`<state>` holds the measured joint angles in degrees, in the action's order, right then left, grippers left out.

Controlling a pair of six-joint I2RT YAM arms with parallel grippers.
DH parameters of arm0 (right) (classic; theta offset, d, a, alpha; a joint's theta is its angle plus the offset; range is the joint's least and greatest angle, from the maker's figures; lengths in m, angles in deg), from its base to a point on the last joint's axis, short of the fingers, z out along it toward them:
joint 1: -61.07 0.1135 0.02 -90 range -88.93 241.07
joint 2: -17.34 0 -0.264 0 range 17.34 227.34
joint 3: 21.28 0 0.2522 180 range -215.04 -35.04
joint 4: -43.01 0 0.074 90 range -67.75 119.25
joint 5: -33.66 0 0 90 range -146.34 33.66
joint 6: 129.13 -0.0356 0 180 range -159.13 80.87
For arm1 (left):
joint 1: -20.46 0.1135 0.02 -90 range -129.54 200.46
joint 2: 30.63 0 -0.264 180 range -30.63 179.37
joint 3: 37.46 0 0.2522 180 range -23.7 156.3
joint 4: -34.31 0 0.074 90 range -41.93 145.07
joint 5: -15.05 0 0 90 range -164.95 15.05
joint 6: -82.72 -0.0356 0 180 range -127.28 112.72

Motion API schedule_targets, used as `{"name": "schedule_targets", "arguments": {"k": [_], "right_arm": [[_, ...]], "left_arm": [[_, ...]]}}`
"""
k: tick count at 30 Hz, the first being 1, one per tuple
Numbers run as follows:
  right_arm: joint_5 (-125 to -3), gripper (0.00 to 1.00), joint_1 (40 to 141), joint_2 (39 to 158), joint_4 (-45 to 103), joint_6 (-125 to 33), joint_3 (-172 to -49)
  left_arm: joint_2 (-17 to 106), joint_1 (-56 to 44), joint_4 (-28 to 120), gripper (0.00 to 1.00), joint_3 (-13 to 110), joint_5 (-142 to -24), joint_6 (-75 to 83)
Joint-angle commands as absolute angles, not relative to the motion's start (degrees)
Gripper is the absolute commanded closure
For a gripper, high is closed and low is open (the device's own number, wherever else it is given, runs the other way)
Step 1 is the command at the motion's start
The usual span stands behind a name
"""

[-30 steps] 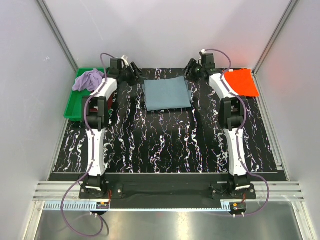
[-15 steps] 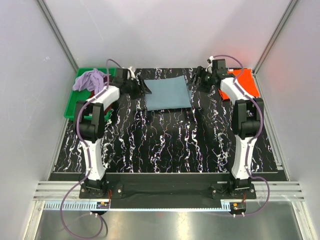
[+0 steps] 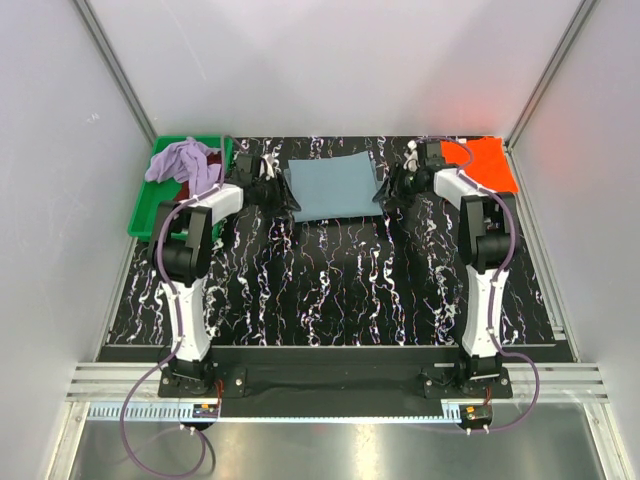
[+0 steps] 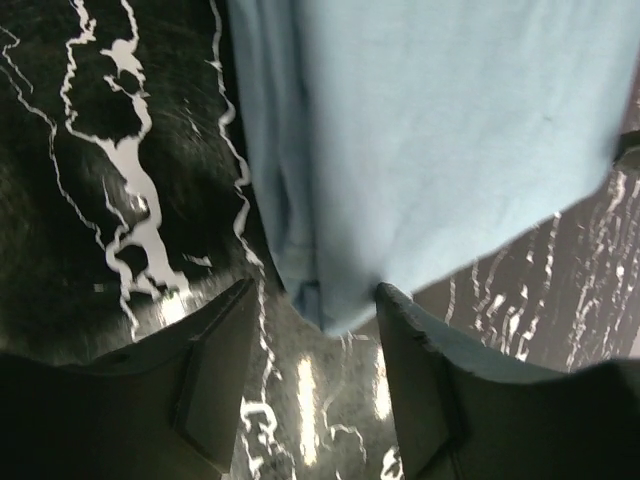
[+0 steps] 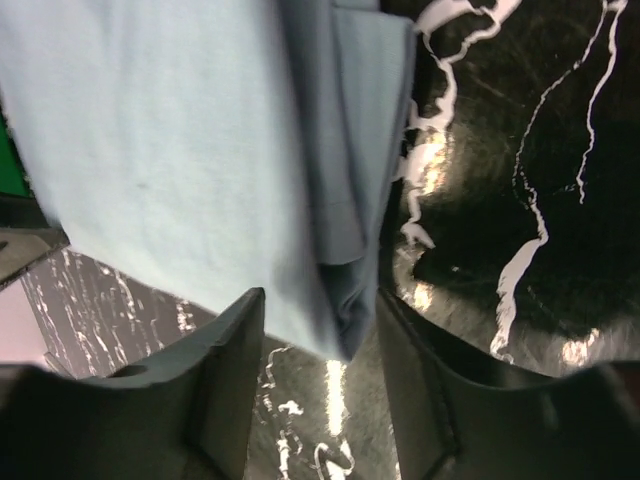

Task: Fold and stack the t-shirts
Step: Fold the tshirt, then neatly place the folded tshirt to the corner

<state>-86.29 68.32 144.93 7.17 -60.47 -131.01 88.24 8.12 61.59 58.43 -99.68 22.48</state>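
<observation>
- You see the blue-grey t-shirt [image 3: 334,189] lying folded into a rectangle near the middle of the far edge of the black, white-veined table [image 3: 330,290].
- The left gripper [image 4: 315,295] stands at the shirt's near-left corner. Its jaws are spread, and in the left wrist view the tip of that corner lies between the two fingers [image 4: 215,375].
- The right gripper [image 5: 320,300] stands at the near-right corner with its jaws likewise apart. In the right wrist view the layered fold edge of the cloth runs down between them.
- From these views you cannot tell whether either gripper's fingertips are touching the cloth or the table; they appear to sit just at its edge.
- The orange t-shirt [image 3: 484,163] lies flat in the far right corner, partly covered by the right arm.
- The green tray [image 3: 148,208] sits at the far left corner. It holds the crumpled lavender t-shirt [image 3: 180,158], which lies on top of the dark maroon t-shirt [image 3: 186,190].
</observation>
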Motion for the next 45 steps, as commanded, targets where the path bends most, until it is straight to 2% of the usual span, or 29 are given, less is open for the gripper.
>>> {"name": "schedule_targets", "arguments": {"k": [1, 4, 9, 10, 12, 13, 14, 18, 22, 24, 25, 26, 27, 29, 31, 37, 45], "right_arm": [[-88.50, 0.48, 68.63, 146.71, 9.83, -59.96, -131.81], [-87.63, 0.53, 68.72, 146.80, 10.44, -59.87, -130.67], [-87.54, 0.64, 68.81, 145.92, 11.41, -59.87, -128.21], [-87.45, 0.73, 68.72, 145.92, 11.50, -59.87, -127.86], [-87.45, 0.84, 68.72, 145.75, 11.76, -60.13, -127.15], [-87.71, 0.96, 68.63, 145.57, 11.85, -60.31, -126.80], [-87.54, 1.00, 68.81, 145.22, 11.94, -60.66, -125.84], [-85.17, 1.00, 68.98, 140.14, 10.72, -62.33, -120.05], [-83.24, 1.00, 69.07, 131.52, 13.43, -64.17, -108.72], [-83.05, 0.79, 69.07, 127.93, 14.22, -65.58, -103.53], [-84.45, 0.67, 69.16, 126.86, 14.92, -65.85, -101.86], [-84.72, 0.59, 69.07, 125.80, 15.19, -66.02, -99.23], [-84.55, 0.52, 69.16, 123.79, 14.67, -66.02, -98.25], [-82.89, 0.48, 69.07, 121.76, 13.53, -65.59, -96.66], [-80.78, 0.39, 69.07, 119.03, 11.86, -65.32, -96.39], [-75.59, 0.26, 69.16, 115.51, 11.14, -70.15, -99.19], [-69.97, 0.25, 71.09, 123.59, 10.89, -70.07, -109.74]], "left_arm": [[91.36, 7.98, 59.40, 0.50, 62.07, -99.21, 21.11], [92.68, 8.15, 60.28, 0.55, 63.31, -98.77, 21.11], [92.59, 8.86, 60.90, 0.56, 62.61, -98.59, 20.50], [92.59, 8.95, 60.73, 0.57, 62.44, -98.86, 20.41], [92.50, 9.30, 60.55, 0.71, 62.00, -100.35, 20.32], [92.24, 9.21, 60.46, 0.78, 61.82, -101.05, 20.32], [92.07, 9.21, 60.29, 0.87, 61.30, -102.53, 20.76], [89.00, 9.21, 61.51, 1.00, 57.62, -105.28, 21.72], [83.20, 8.77, 63.96, 1.00, 51.46, -105.63, 21.99], [81.27, 8.33, 65.81, 0.93, 50.31, -106.23, 21.99], [80.30, 8.07, 67.13, 0.76, 48.74, -107.02, 22.16], [79.50, 7.89, 67.31, 0.71, 47.77, -107.21, 22.43], [77.76, 7.89, 67.40, 0.67, 46.71, -107.12, 22.60], [76.60, 7.98, 67.93, 0.54, 46.43, -105.98, 22.61], [76.59, 8.15, 71.16, 0.53, 48.71, -105.10, 22.17], [80.63, 8.42, 72.42, 0.52, 64.96, -109.56, 24.44], [95.83, 8.60, 64.96, 0.53, 79.82, -117.83, 28.93]]}}
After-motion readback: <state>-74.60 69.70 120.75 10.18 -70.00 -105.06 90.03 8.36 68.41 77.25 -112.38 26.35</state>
